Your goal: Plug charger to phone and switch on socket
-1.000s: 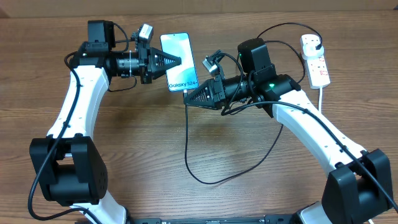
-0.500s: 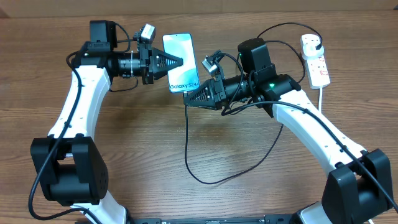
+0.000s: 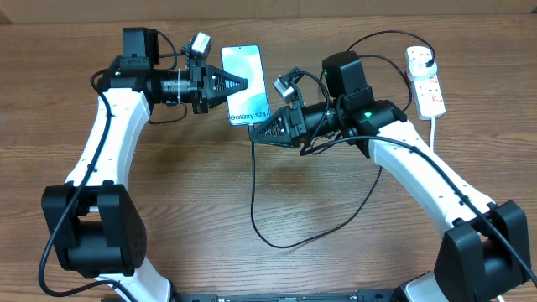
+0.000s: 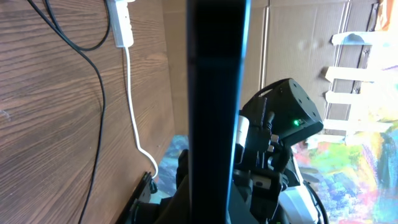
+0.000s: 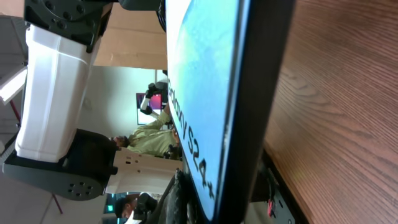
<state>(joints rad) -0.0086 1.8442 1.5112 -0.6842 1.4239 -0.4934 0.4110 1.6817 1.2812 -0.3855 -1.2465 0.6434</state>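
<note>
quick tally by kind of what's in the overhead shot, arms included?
phone: 1
charger cable: 1
socket strip: 1
robot arms: 2, left arm and right arm
Total: 5

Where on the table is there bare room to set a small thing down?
Bare table lies between the left arm and the charger loop, and inside that loop. Crowded: around the phone, where the left gripper and right gripper meet, and by the socket.
</note>
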